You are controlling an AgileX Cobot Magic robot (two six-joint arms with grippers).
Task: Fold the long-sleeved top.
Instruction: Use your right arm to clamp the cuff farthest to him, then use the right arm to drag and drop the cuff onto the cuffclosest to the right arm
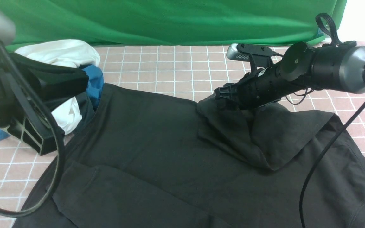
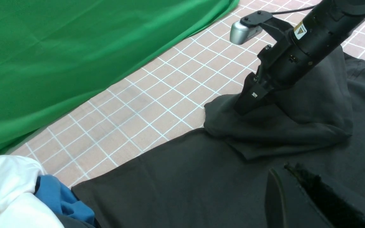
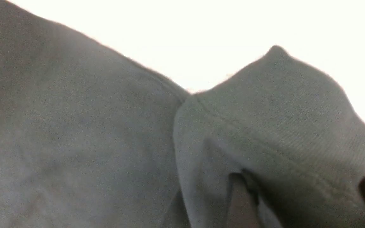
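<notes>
The long-sleeved top (image 1: 157, 136), very dark and soft, lies spread over most of the table. One sleeve is folded in over the body at the far right, and its ribbed cuff (image 3: 280, 126) stands bunched up. My right gripper (image 1: 212, 99) is pushed down into that bunch, and the sleeve tents up around it (image 2: 241, 107). In the right wrist view the cuff shows close up, and the fingers (image 3: 242, 202) are still open, just closing on it. My left gripper (image 2: 280, 169) hovers shut and empty over the top's left part.
A white garment (image 1: 62, 53) and a blue cloth (image 1: 93, 82) are heaped at the far left, next to the top's edge. A green backdrop (image 1: 169, 19) closes the far side. The right arm's cable (image 1: 322, 158) hangs over the top. Pink tiled table cover (image 1: 176, 69) shows behind.
</notes>
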